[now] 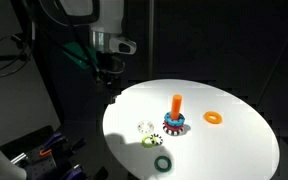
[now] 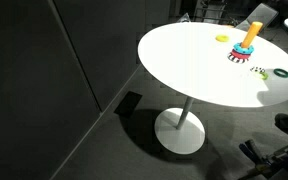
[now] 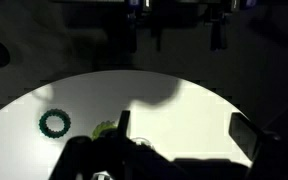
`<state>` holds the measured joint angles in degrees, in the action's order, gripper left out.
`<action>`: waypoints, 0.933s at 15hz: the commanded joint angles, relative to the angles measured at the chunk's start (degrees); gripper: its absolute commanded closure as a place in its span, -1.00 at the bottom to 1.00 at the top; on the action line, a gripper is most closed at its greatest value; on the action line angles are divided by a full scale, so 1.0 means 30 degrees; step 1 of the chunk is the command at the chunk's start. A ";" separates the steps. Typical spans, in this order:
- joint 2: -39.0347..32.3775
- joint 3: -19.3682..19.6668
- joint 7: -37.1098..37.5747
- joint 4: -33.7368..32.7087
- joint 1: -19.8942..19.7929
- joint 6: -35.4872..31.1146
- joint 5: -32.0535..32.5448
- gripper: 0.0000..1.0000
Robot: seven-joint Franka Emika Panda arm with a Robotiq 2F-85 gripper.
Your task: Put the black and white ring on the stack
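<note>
Dark green ring [image 1: 162, 163] nearest | black and white ring [image 1: 145, 127] pale, dark-patched | jaws apart, empty

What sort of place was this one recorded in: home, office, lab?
Probably a lab or office, though dimly lit: a round white pedestal table on a grey floor, dark wall panels, and cabled equipment beside it.

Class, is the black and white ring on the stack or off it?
Off: the black and white ring lies on the table, apart from the stack.
</note>
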<state>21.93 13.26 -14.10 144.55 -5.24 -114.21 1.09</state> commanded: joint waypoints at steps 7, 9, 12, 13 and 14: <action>-0.0594 -0.0308 0.0351 -0.0129 -0.0447 -0.0566 0.0099 -1.00; -0.1208 -0.0255 0.0588 -0.0317 -0.0627 -0.1169 0.0146 -1.00; -0.2352 -0.0184 0.0998 -0.0576 -0.0955 -0.2644 0.0056 -1.00; -0.2834 -0.0165 0.1095 -0.0770 -0.1031 -0.2918 -0.0017 -1.00; -0.3325 -0.0157 0.1218 -0.0969 -0.1114 -0.3270 -0.0088 -1.00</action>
<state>16.14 13.09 -12.38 144.22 -7.53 -121.98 1.09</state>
